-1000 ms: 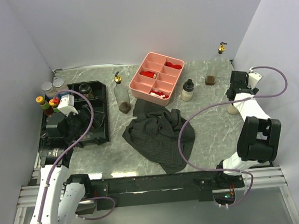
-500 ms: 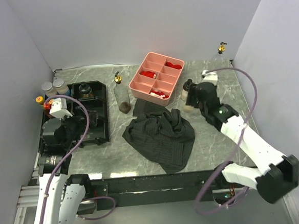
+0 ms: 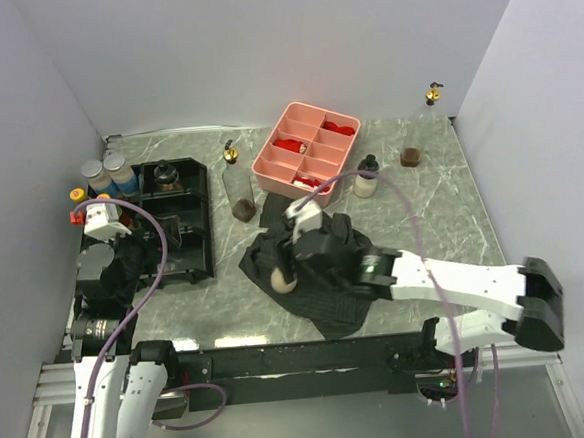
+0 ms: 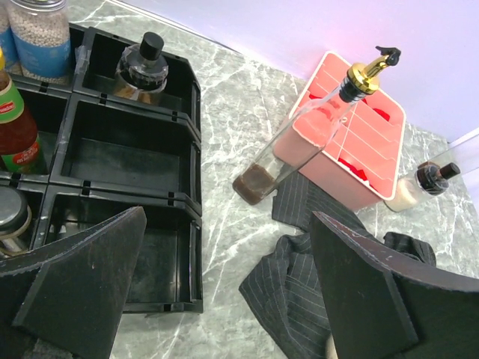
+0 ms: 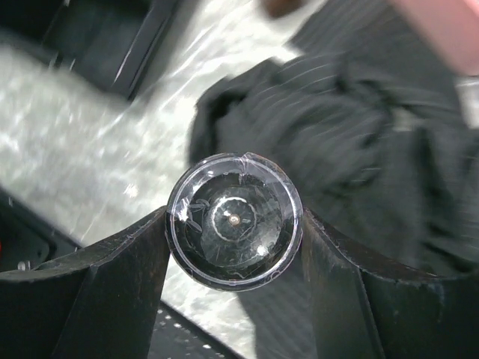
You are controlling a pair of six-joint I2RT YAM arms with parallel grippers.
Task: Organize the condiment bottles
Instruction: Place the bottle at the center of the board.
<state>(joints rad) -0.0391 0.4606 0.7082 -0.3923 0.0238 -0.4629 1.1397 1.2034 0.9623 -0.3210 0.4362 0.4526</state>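
The small bottle [image 3: 283,278] is clamped from both sides in my right gripper [image 5: 234,224], above the left edge of the dark cloth [image 3: 328,277] and near the black tray [image 3: 189,256]. I grip only its round wall, so it may slip and fall onto the cloth. My left gripper [image 4: 228,224] is wide and holds nothing. My wrist picture is blurred and shows only one round end, so cap and content stay unknown.

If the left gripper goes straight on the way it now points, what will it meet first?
Probably the back wall, passing above the black divided plastic tray; depth is unclear.
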